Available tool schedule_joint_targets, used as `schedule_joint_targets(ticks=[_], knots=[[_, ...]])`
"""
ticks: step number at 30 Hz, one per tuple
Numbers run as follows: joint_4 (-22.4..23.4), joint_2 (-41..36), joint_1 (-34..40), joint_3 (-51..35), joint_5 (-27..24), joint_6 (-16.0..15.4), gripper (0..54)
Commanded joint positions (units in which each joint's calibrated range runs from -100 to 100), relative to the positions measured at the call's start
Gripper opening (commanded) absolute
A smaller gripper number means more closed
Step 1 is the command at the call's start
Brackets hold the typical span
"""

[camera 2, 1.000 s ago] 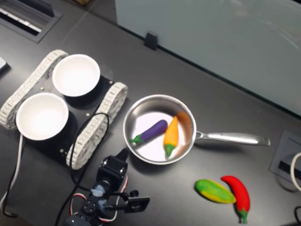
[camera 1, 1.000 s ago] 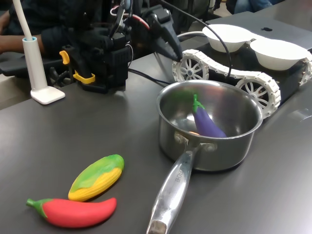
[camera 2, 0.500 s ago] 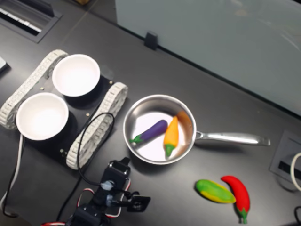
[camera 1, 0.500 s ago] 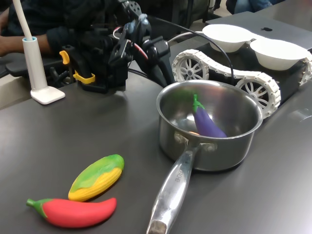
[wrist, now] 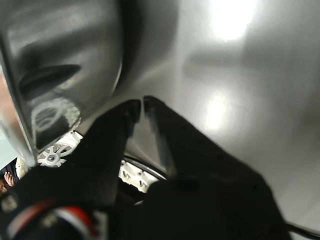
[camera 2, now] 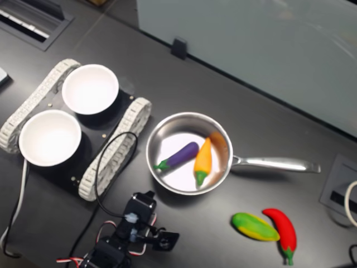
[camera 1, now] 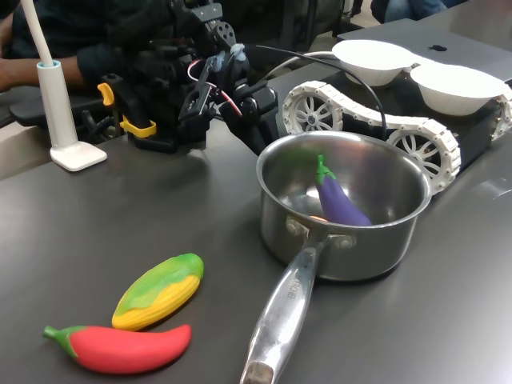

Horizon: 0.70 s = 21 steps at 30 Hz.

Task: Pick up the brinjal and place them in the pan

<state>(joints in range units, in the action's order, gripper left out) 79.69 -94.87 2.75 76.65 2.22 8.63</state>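
The purple brinjal (camera 1: 342,204) with its green cap lies inside the steel pan (camera 1: 352,252), leaning on the far wall. In the second exterior view the brinjal (camera 2: 179,155) rests on the pan's floor beside an orange chili-like toy (camera 2: 203,159), inside the pan (camera 2: 184,116). My gripper (camera 1: 254,136) hangs outside the pan, just off its rim on the first exterior view's left, low over the table. Its black fingers (wrist: 120,125) meet at the tips with nothing between them, and the gripper (wrist: 139,105) is next to the pan's shiny outer wall (wrist: 65,60). From above, the gripper (camera 2: 146,196) sits just below the pan.
A yellow-green corn cob (camera 1: 160,290) and a red chili (camera 1: 120,348) lie near the pan's long handle (camera 1: 284,316). Two white bowls (camera 2: 89,88) sit on a tracked vehicle (camera 1: 376,120) behind the pan. A white lamp base (camera 1: 76,152) and a person's arm (camera 1: 24,72) are at the back.
The arm has dropped lower, the gripper ending beside the pan's outer rim. The brinjal has stayed in the pan.
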Motion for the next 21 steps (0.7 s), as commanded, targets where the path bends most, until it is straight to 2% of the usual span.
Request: schedule_joint_targets(ticks=[1, 21], knots=[[-2.97, -0.66, -0.46, -0.46, 0.29, -0.14, 0.0], [-2.88, -0.66, 0.58, -0.37, 0.78, -0.14, 0.0]])
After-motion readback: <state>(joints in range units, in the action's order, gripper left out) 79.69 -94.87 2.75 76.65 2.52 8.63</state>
